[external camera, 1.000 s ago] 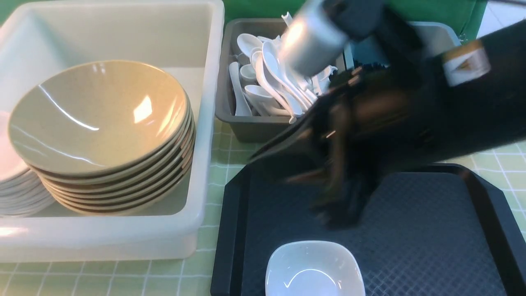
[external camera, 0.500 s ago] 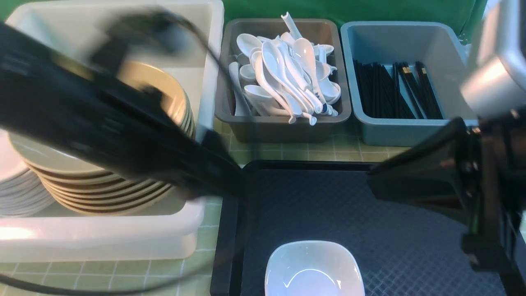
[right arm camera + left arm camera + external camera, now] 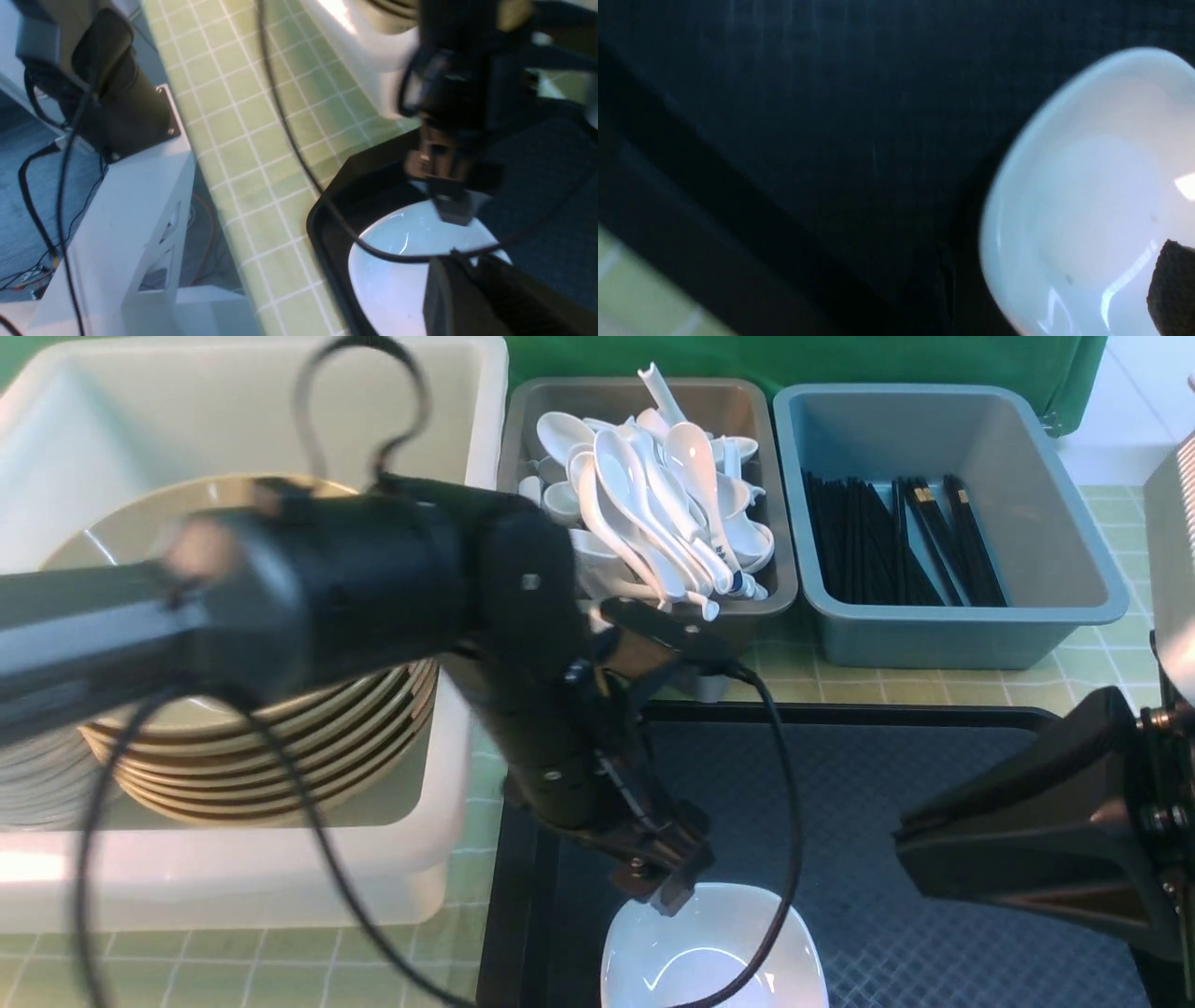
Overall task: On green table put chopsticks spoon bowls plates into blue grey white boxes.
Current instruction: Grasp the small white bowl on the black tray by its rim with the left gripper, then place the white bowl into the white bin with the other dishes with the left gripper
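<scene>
L arm has swung in from white box (image 3: 467, 429); left gripper (image 3: 665, 889), jaws apart, now over plate (image 3: 738, 957) at tray (image 3: 934, 784) near edge. Right gripper (image 3: 451, 275) closed, pulled back. Plate pickup likely next.

Three tubs in play: white box (image 3: 448, 859), grey box (image 3: 738, 401), blue box (image 3: 934, 429). One black tray (image 3: 887, 784), one plate (image 3: 719, 943). Bowls (image 3: 280, 765), spoons (image 3: 644, 495), chopsticks (image 3: 896, 541): all piled, no clean count.
</scene>
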Robot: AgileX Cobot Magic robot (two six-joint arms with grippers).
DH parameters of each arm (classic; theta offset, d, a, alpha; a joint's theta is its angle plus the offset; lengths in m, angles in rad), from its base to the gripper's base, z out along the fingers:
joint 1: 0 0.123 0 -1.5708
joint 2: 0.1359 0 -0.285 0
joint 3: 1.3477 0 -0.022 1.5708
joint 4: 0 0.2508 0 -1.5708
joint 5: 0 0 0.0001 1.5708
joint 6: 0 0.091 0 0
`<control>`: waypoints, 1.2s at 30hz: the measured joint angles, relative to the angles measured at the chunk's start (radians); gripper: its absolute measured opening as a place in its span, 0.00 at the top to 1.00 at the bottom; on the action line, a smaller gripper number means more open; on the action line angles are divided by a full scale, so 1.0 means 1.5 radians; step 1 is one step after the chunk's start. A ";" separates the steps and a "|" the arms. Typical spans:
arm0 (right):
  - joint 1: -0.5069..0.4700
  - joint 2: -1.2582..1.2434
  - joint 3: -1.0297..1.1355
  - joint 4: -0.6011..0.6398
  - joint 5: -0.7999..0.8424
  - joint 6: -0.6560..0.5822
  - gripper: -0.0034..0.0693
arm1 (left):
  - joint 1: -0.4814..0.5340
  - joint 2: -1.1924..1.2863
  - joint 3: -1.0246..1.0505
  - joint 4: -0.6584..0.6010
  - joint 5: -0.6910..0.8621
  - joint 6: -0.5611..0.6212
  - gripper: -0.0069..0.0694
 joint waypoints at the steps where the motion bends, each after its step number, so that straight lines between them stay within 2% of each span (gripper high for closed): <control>1: 0.000 0.000 0.000 0.000 0.002 0.000 0.85 | 0.000 0.012 -0.009 -0.003 0.000 0.017 0.20; 2: 0.000 0.000 0.000 0.000 0.004 0.000 0.85 | 0.000 0.032 -0.023 -0.011 0.000 0.051 0.20; 3: 0.000 0.000 0.000 0.000 0.004 0.000 0.85 | 0.000 0.032 -0.023 -0.012 0.000 0.051 0.20; 5: 0.000 0.000 0.000 0.000 0.007 0.000 0.85 | 0.000 0.066 -0.040 -0.034 0.003 0.142 0.20; 11: 0.000 0.000 0.000 -0.001 0.010 0.000 0.84 | 0.000 0.114 -0.042 -0.072 0.012 0.253 0.21; 17: 0.000 0.000 0.000 -0.001 0.013 0.001 0.83 | 0.000 0.155 -0.050 -0.109 0.043 0.304 0.39; 18: 0.000 0.000 0.000 -0.001 0.013 0.001 0.82 | 0.000 0.162 -0.052 -0.118 0.055 0.319 0.47; 21: 0.000 0.000 0.000 -0.001 0.013 0.001 0.82 | 0.001 0.171 -0.052 -0.127 0.088 0.333 0.74; 24: 0.000 0.000 0.000 -0.001 0.011 0.001 0.81 | 0.002 0.172 -0.055 -0.136 0.101 0.332 0.84; 33: 0.000 0.000 0.000 -0.001 -0.004 -0.004 0.80 | 0.010 0.159 -0.160 -0.118 0.161 0.282 0.89; 36: 0.000 0.000 0.000 0.008 -0.014 -0.033 0.80 | 0.035 0.110 -0.206 -0.115 0.161 0.252 0.89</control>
